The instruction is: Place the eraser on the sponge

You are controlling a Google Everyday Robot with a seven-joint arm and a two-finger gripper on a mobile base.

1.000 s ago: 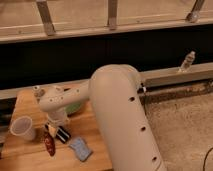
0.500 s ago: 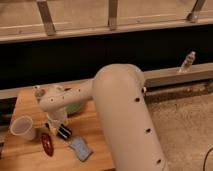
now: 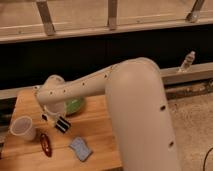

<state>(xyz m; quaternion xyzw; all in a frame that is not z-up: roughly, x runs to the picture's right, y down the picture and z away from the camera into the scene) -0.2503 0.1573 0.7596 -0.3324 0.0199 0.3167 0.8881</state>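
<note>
The eraser (image 3: 62, 124), a black block with white stripes, hangs tilted well above the wooden table (image 3: 100, 130), left of centre. My gripper (image 3: 54, 119) comes down from the white arm's wrist (image 3: 52, 97) and is shut on the eraser's left end. The sponge (image 3: 80, 148), a flat blue-grey pad, lies on the table below and to the right of the eraser, a short gap away from it. The wrist hides most of the gripper's body.
A green bowl (image 3: 76, 105) sits just behind the gripper. A white cup (image 3: 22, 128) stands at the left edge, with a dark red oval object (image 3: 45, 144) in front of it. The big white arm (image 3: 140, 115) covers the table's right side. A bottle (image 3: 187, 61) stands on the far ledge.
The eraser has risen well off the table with the gripper. The arm has swung slightly. The sponge, cup and bowl have stayed put.
</note>
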